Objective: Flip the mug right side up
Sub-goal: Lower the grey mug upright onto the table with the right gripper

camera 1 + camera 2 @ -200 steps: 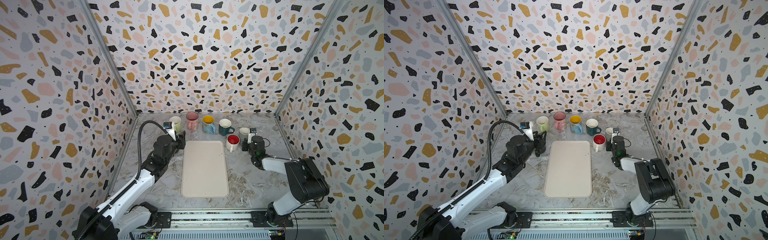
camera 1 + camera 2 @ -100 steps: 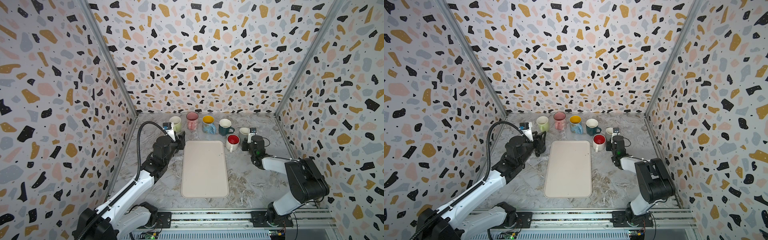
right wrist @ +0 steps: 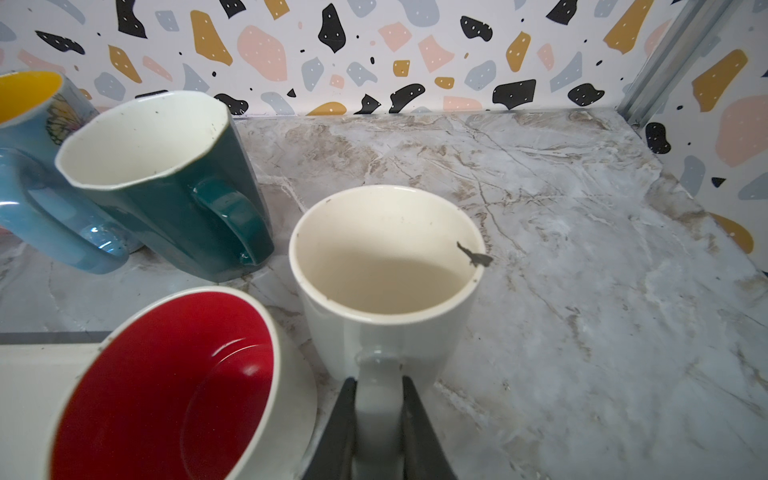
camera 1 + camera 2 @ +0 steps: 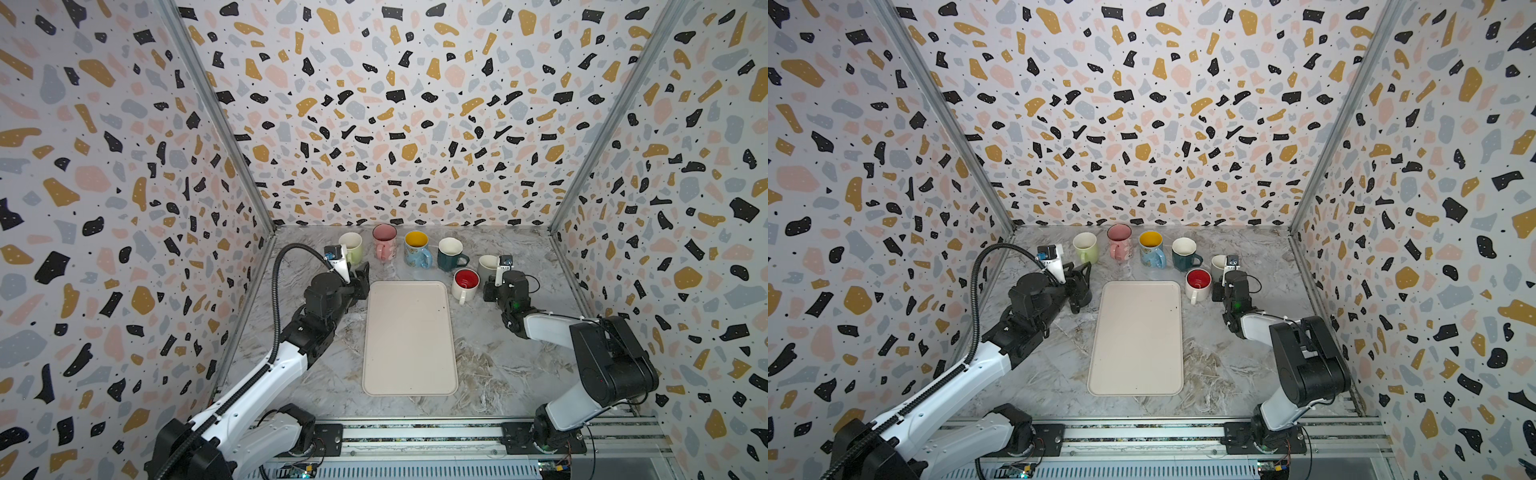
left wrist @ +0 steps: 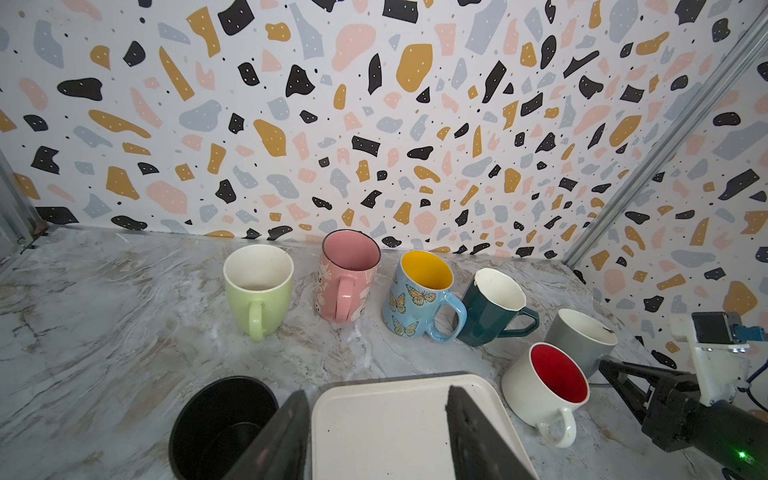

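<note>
Starting on the left, our left arm (image 4: 286, 361) stretches long from the near rail toward the far left corner of the tray (image 4: 409, 340), wrist low. The left end effector (image 5: 376, 399) stands spread and holds nothing. In its wrist view one finger is just beside a black mug (image 5: 220, 419) that stands mouth up on the table (image 4: 498, 361) (in both top views the end effector hides that mug).

Along the back we see the green mug (image 4: 352, 247), the pink mug (image 4: 384, 243), the butterfly mug (image 4: 417, 249) and the teal mug (image 4: 451, 253), all mouth up. Near the tray's far right corner stands the red-lined mug (image 4: 464, 284), also upright.

Just to its right is the grey mug (image 3: 386, 328), which we take to be the task's mug. It is mouth up and appears to rest on the table, just beside the red-lined mug. The right end effector (image 3: 379, 384) pinches its handle, one finger on each side. Our right arm (image 4: 552, 326) is folded, elbow raised, with the forearm running low toward the mug.

We judge the turning itself done, since no mug here shows its base. What is left, as we read it, is to let the handle go and draw back without knocking the mug against its neighbour.
</note>
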`<move>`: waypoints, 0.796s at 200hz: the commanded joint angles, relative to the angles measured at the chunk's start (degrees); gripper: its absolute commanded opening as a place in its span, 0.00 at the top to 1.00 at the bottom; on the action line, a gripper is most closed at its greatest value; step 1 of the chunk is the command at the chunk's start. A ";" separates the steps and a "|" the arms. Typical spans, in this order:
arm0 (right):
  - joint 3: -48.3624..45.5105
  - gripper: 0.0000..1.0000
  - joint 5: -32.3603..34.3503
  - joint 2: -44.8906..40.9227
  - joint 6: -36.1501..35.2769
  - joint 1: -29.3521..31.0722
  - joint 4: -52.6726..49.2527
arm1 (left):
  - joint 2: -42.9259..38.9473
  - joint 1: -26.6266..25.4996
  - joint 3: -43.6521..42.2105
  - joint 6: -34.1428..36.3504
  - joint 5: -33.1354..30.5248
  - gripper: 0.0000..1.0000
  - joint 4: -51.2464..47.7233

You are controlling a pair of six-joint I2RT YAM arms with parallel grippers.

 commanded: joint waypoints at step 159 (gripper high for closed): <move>0.84 0.71 4.57 -4.62 0.83 1.44 -3.37 | -1.41 0.30 -1.94 0.73 -0.57 0.45 4.34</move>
